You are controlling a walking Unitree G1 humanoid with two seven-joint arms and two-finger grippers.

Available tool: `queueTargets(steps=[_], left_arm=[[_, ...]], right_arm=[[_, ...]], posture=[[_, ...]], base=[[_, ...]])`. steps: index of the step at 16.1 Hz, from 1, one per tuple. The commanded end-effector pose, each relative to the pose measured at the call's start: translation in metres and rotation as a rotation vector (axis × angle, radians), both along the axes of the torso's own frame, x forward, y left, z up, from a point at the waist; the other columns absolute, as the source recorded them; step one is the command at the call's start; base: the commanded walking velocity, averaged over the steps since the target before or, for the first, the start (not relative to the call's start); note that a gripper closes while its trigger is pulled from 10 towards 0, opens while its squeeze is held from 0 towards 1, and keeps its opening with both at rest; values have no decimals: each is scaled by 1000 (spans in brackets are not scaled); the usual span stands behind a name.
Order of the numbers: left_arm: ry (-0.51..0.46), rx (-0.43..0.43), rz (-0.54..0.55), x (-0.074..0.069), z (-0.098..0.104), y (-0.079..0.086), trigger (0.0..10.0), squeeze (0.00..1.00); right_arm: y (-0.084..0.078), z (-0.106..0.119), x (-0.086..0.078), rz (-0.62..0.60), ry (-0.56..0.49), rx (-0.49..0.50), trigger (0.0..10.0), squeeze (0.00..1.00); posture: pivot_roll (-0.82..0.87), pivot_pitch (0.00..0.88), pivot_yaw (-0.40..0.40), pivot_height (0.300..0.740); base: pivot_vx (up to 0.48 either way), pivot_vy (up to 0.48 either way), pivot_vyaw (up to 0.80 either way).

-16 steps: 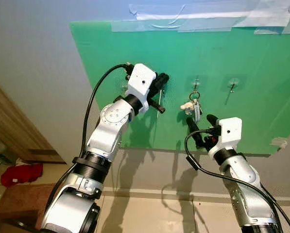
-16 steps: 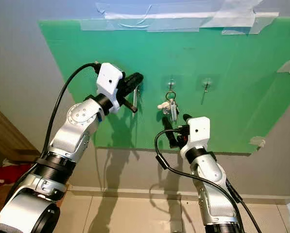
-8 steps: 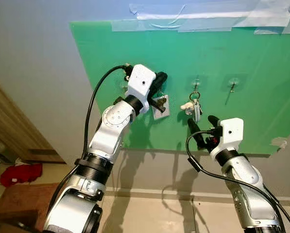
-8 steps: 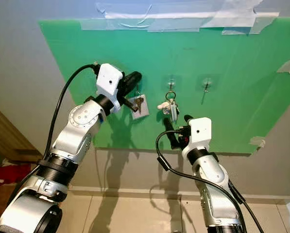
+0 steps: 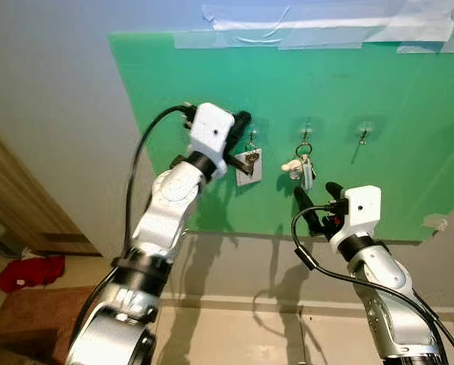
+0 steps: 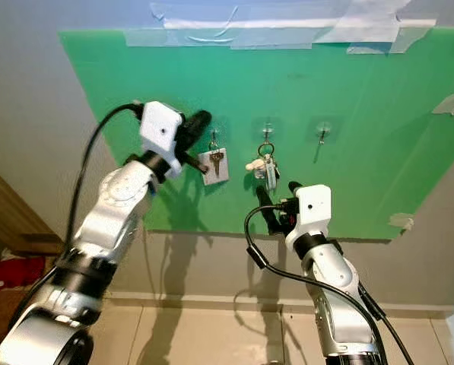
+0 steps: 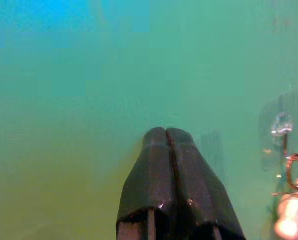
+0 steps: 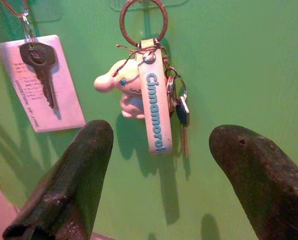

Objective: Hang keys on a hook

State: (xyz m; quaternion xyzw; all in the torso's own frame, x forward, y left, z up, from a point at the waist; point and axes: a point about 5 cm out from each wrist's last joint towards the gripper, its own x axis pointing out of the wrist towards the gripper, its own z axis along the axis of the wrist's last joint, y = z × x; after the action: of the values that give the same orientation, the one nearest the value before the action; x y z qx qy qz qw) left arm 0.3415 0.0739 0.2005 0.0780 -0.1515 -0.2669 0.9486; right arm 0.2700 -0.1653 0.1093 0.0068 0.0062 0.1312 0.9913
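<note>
A green board (image 5: 341,99) taped to the wall carries three clear hooks in a row. The left arm reaches up to it; the left hand (image 5: 240,122) sits against the board just beside the first hook (image 5: 251,135), its two fingers pressed together with nothing between them, as the left wrist view shows. Just below and beside that hand hangs a key with a white tag (image 5: 249,165), its ring over the first hook and free of the fingers. So the hanging step looks done, and this is the letting-go stage.

The right hand (image 5: 315,204) is lower, fingers spread wide and holding nothing, pointing up at the key bunch (image 8: 151,95) on the middle hook (image 5: 306,129), which hangs just above and between its fingers without touching them. That bunch has a white figure charm and a strap. The third hook (image 5: 364,133), up beyond the right hand, is bare.

Next, the left hand probably needs only to draw straight back from the board, clear of the tag, so the ring is not dragged off.
</note>
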Motion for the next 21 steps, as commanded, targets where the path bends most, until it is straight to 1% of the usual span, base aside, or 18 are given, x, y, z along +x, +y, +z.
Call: queueTargets(steps=[1, 3, 4, 6, 7, 8, 9, 10, 11, 12, 14, 15, 17, 19, 21], left_arm=[[-8, 4, 36, -4, 1, 9, 10000, 0], [33, -2, 63, -14, -11, 17, 10000, 0], [46, -7, 67, -15, -13, 18, 10000, 0], [112, 36, 51, -34, -36, 23, 10000, 0], [161, 97, 0, -53, -53, 27, 10000, 0], [186, 131, -10, -65, -64, 34, 10000, 0], [214, 135, 1, -71, -70, 39, 10000, 0], [240, 103, 35, -75, -75, 44, 10000, 0], [249, 78, 63, -76, -77, 47, 10000, 0], [233, 13, 158, -79, -81, 50, 10000, 0], [231, -74, 294, -79, -83, 56, 10000, 0], [223, -89, 309, -77, -80, 58, 10000, 0], [239, -100, 319, -73, -80, 59, 10000, 0], [245, -91, 290, -66, -76, 56, 10000, 0], [260, -56, 245, -65, -78, 49, 10000, 0]], right_arm=[[3, 0, 1, 13, -2, 7, 10000, 0], [5, -1, 5, 11, -3, 19, 10000, 0], [6, -1, 6, 10, -4, 22, 10000, 0], [8, 0, 12, -7, -6, 52, 10000, 0], [8, 0, 14, -7, -7, 49, 10000, 0], [8, 0, 15, -7, -8, 49, 10000, 0], [7, -1, 15, -7, -8, 49, 10000, 0], [6, -1, 15, -7, -6, 47, 10000, 0], [5, -1, 16, -8, -6, 48, 10000, 0], [5, -3, 17, -19, 0, 86, 10000, 0], [5, -6, 14, -24, 2, 120, 10000, 0], [7, -9, 12, -21, 10, 121, 10000, 0], [8, -12, 12, -18, 19, 113, 10000, 0], [10, -13, 12, -13, 17, 102, 10000, 0], [9, -14, 12, -16, 17, 95, 10000, 0]], posture=[[-161, 0, 95, 740], [-139, 0, 98, 740], [-139, 0, 98, 740], [-108, 0, 101, 740], [-101, 0, 99, 740], [-96, 0, 95, 740], [-93, 0, 90, 740], [-90, 0, 84, 740], [-90, 0, 83, 740], [-85, 0, 73, 740], [-85, 0, 68, 740], [-89, 0, 70, 740], [-90, 0, 73, 740], [-98, 0, 86, 740], [-103, 0, 91, 740]], base=[[0, 0, 0], [0, 0, 0], [0, 0, 0], [0, 0, 0], [0, 0, 0], [0, 0, 0], [0, 0, 0], [0, 0, 0], [0, 0, 0], [0, 0, 0], [0, 0, 0], [0, 0, 0], [0, 0, 0], [0, 0, 0], [0, 0, 0]])
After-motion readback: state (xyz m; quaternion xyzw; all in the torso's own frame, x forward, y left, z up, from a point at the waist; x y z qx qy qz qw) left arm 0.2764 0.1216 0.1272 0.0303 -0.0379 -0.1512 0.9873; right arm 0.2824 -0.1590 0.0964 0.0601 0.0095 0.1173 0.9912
